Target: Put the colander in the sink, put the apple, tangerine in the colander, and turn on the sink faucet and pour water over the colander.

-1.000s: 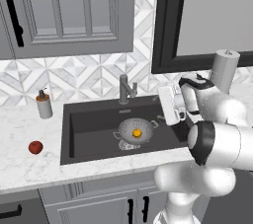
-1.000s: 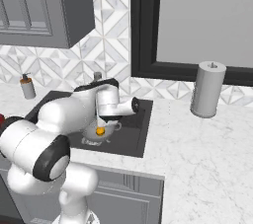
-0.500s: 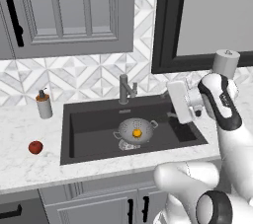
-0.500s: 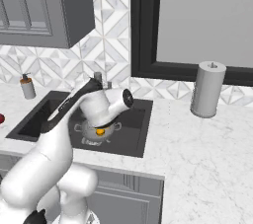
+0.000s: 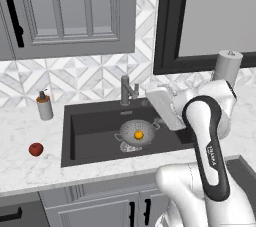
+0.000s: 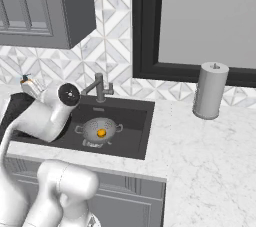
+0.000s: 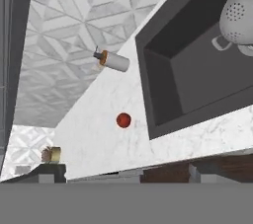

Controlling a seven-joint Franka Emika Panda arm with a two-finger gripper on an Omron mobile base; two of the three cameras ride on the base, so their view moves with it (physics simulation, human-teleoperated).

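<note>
Your round grey metal colander (image 5: pixel 137 132), its wall dotted with fine holes and a small loop handle on each side, sat on its ring base on the floor of the large rectangular charcoal sink (image 5: pixel 90 136), over the drain area. The small, smooth orange-yellow tangerine (image 5: pixel 138 134) lay inside that bowl, at its bottom. In the right base view the colander (image 6: pixel 99 130) and tangerine (image 6: pixel 101 132) read the same way, with the matte dark basin (image 6: pixel 132 131) around them.

The small round glossy red apple (image 5: pixel 35 149) was on the white, grey-veined marble counter (image 5: pixel 30 168) to the left of the sink, well apart from the colander. In the hand view you could see the apple (image 7: pixel 123 120) on the pale stone (image 7: pixel 94 134), beside the sink's (image 7: pixel 197 85) outer wall, with the perforated colander (image 7: pixel 238 13) at the far edge.

The short grey metal faucet (image 5: pixel 128 90), an upright post with an angled spout and a side lever, stood behind the basin; no water was visible from it.

Your white arm's hand (image 5: pixel 162 107) hung over the sink's right side. Its fingers were visible in the hand view, and the jaws were spread wide, released, grasping nothing.

A small cylindrical soap dispenser (image 5: pixel 44 105) with a brown collar stood at the patterned tile backsplash (image 5: pixel 85 78).
</note>
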